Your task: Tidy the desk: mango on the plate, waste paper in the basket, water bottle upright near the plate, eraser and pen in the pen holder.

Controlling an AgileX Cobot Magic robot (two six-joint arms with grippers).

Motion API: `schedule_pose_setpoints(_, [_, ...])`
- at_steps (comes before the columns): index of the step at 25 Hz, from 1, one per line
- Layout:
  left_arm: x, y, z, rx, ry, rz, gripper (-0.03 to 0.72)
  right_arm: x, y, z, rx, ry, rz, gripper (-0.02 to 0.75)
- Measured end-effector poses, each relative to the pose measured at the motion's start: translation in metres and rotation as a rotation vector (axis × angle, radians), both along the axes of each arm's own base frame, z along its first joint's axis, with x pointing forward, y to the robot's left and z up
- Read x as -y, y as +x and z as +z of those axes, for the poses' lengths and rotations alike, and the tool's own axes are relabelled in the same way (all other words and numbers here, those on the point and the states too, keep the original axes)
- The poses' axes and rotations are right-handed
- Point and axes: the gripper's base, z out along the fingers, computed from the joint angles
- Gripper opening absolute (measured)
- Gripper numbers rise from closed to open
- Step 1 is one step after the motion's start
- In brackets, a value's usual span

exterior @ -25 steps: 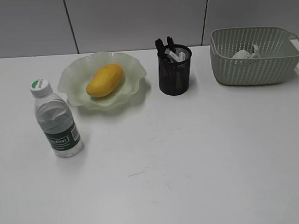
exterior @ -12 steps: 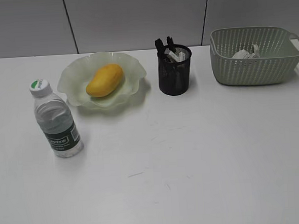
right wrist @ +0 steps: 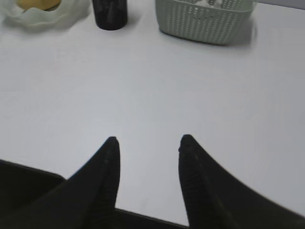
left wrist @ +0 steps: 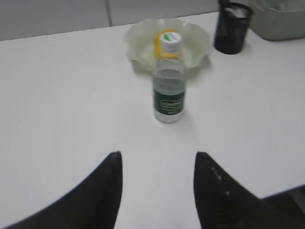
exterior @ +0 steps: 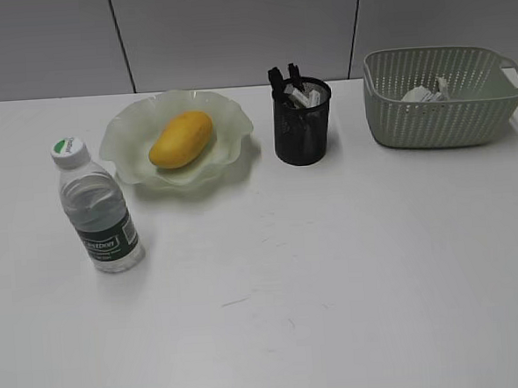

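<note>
The mango [exterior: 182, 138] lies on the pale green plate [exterior: 129, 162] at the back left of the desk [exterior: 334, 268]. The water bottle [exterior: 97, 208] stands upright in front of the plate, also seen as the bottle [left wrist: 168, 78] in the left wrist view. The black pen holder [exterior: 302, 125] holds the pen [exterior: 280, 77] and a white piece that may be the eraser [exterior: 304, 94]. Waste paper [exterior: 424, 93] sits in the basket [exterior: 439, 113]. My left gripper [left wrist: 158, 155] is open and empty, well back from the bottle. My right gripper [right wrist: 148, 140] is open and empty over the front edge.
A grey panelled wall [exterior: 232, 33] runs behind the desk. In the right wrist view the basket [right wrist: 205, 19], pen holder [right wrist: 109, 13] and plate [right wrist: 38, 16] lie far ahead. Neither arm shows in the exterior view.
</note>
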Motion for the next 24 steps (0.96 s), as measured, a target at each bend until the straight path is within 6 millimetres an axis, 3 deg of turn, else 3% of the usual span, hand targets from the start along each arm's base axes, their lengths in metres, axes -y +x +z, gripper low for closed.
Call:
schedule_pose_setpoints(6, [0.0016,-0.0014,-0.0001,0.001,0.003,0.212,0.344,0.0,-0.0032,-0.0003,0.02,0.004,-0.162,0.339])
schedule_pose_setpoints(24, [0.0015,-0.0014,0.0,0.003,0.006,0.231,0.34,0.0,-0.0038,-0.0004,0.024,0.005,-0.177,0.339])
